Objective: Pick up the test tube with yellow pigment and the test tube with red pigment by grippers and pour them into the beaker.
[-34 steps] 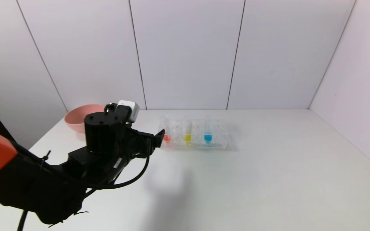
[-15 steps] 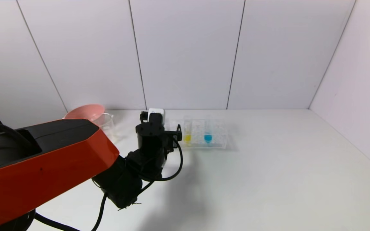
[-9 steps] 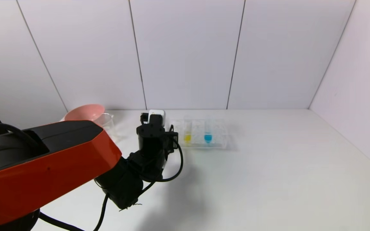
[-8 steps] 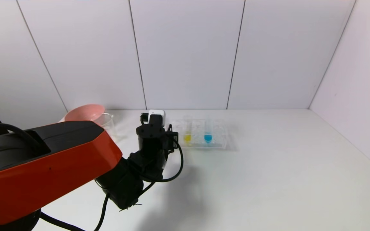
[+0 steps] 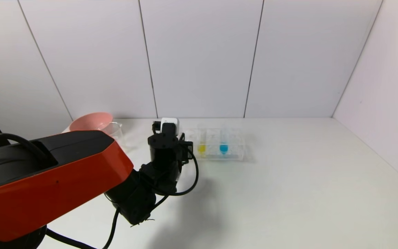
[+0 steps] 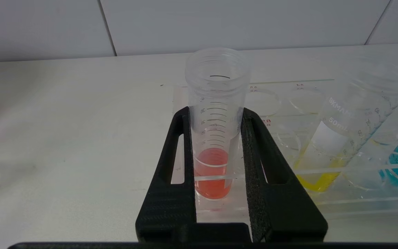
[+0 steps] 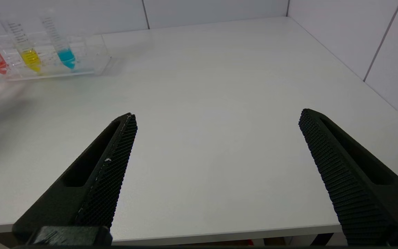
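The test tube with red pigment stands upright in the clear rack. My left gripper has its two black fingers pressed on either side of this tube. In the head view the left gripper is at the rack's left end and hides the red tube. The test tube with yellow pigment stands in the rack just right of it and also shows in the left wrist view. The beaker stands far left, in front of the bowl. My right gripper is open and empty over the table's front edge.
A blue-tipped tube stands in the rack right of the yellow one. A pink bowl sits at the back left by the wall. My left arm's orange-and-black link fills the lower left. White wall panels stand close behind the rack.
My left arm has reached from the near left out to the rack's left end, covering the red tube. Over the last second it has hardly moved.
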Available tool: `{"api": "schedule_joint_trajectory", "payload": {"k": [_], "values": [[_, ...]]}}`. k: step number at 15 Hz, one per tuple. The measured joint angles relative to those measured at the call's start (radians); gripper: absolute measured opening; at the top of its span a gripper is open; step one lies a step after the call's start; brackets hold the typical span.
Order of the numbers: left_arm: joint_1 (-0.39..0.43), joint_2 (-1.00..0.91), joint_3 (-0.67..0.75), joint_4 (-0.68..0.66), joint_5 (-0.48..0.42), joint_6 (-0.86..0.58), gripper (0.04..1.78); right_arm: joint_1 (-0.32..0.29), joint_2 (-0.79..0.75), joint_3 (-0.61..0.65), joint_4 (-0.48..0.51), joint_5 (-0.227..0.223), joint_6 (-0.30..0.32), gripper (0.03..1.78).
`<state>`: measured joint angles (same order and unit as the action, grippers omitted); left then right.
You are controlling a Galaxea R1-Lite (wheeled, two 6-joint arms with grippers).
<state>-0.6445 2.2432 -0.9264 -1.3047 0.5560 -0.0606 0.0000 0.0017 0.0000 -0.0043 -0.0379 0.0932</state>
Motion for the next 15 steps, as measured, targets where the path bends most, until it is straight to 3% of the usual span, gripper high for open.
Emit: {"api": "schedule_joint_trajectory", "payload": {"k": [15], "values": [[-0.012, -0.166, -0.009, 0.076, -0.011, 0.052, 0.42, 0.0, 0.0, 0.0, 0.0, 0.0, 0.0, 1.71]]}}
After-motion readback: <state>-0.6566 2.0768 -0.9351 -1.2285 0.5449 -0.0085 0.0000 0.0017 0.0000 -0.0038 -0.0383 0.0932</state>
